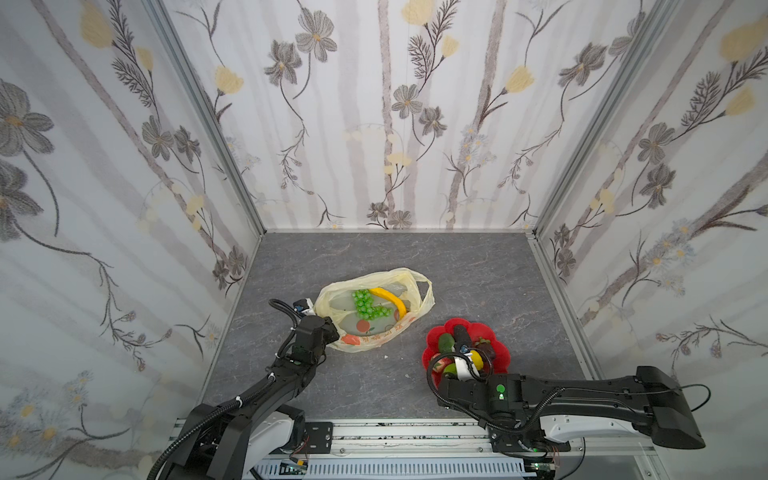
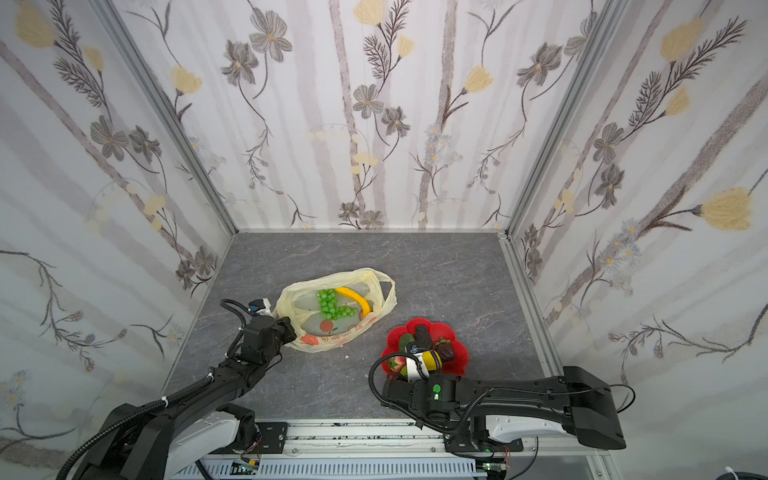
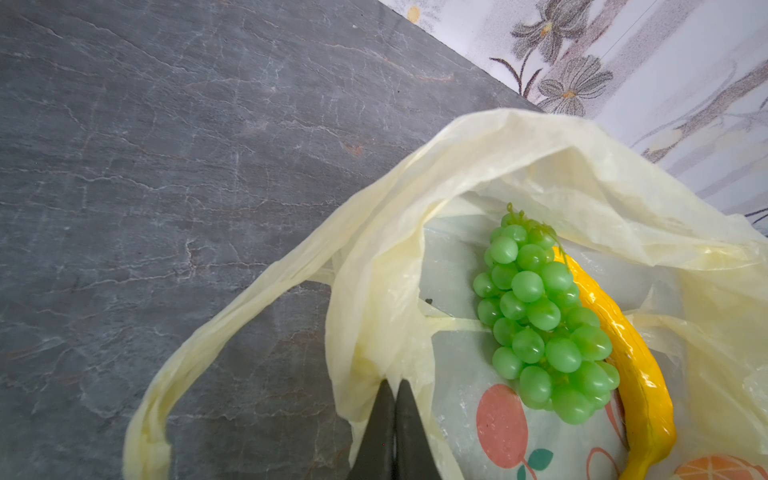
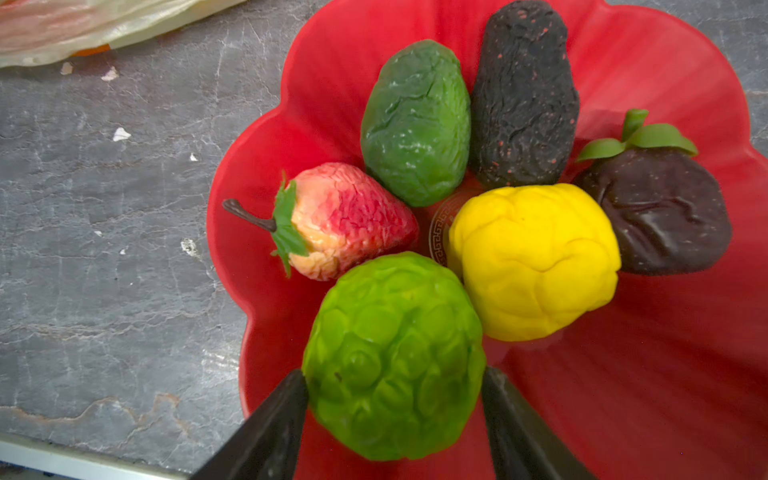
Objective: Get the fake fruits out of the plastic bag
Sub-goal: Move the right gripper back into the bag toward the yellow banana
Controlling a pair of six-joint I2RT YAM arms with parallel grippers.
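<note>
Six fruits (image 4: 534, 262) are lying in the red dish (image 1: 501, 354), lower right of centre in both top views. The grapes (image 1: 366, 305) and banana (image 1: 392, 300) are remaining inside the bag (image 1: 415, 276) at centre. The left pincer (image 3: 395, 384) is pinching the bag's rim, with the grapes just beyond it. The right pincer (image 4: 395, 374) is clasping the bumpy green fruit (image 4: 395, 349) in the dish.

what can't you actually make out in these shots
Right gripper, right wrist view: jaws flank the bumpy green plastic fruit; contact unclear.
Thin pale-yellow plastic bag, in both top views: orange lettering too small to read.
Bag floor, left wrist view: hidden under green plastic grape bunch and yellow plastic banana.
</note>
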